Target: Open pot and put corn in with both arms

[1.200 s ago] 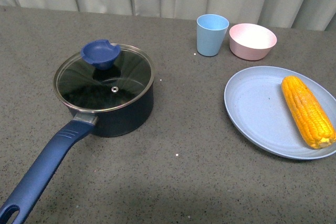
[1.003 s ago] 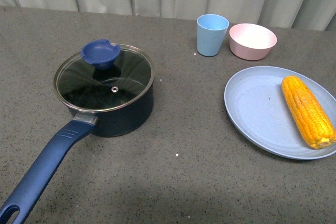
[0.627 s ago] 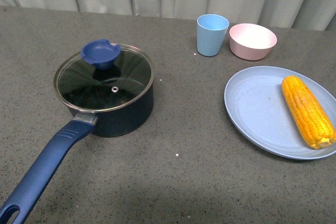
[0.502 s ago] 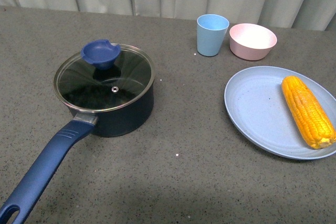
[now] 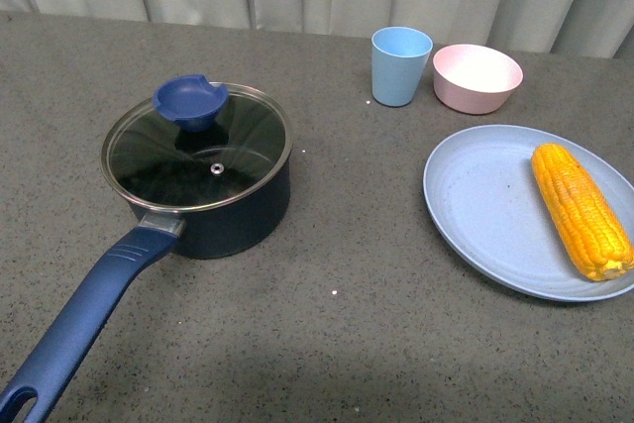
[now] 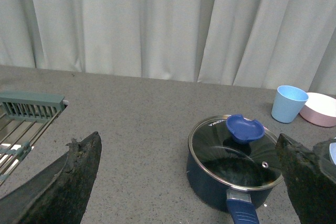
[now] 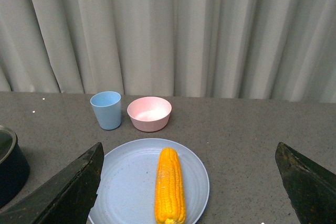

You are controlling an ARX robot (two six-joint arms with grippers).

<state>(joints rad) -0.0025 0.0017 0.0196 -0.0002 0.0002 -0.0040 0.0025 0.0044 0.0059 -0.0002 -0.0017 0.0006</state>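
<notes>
The dark navy pot (image 5: 238, 215) stands at the table's left with its glass lid (image 5: 198, 156) on, blue knob (image 5: 188, 101) on top and long blue handle (image 5: 84, 319) pointing toward me. The yellow corn (image 5: 580, 210) lies on a light blue plate (image 5: 475, 205) at the right. Neither arm shows in the front view. My left gripper (image 6: 186, 142) is open, high and back from the pot (image 6: 210, 182), with nothing between its fingers (image 6: 79, 177). My right gripper (image 7: 189, 153) is open too, held back from the corn (image 7: 169, 184).
A light blue cup (image 5: 399, 66) and a pink bowl (image 5: 475, 76) stand behind the plate. A curtain hangs along the table's far edge. A metal rack (image 6: 26, 114) lies left of the pot in the left wrist view.
</notes>
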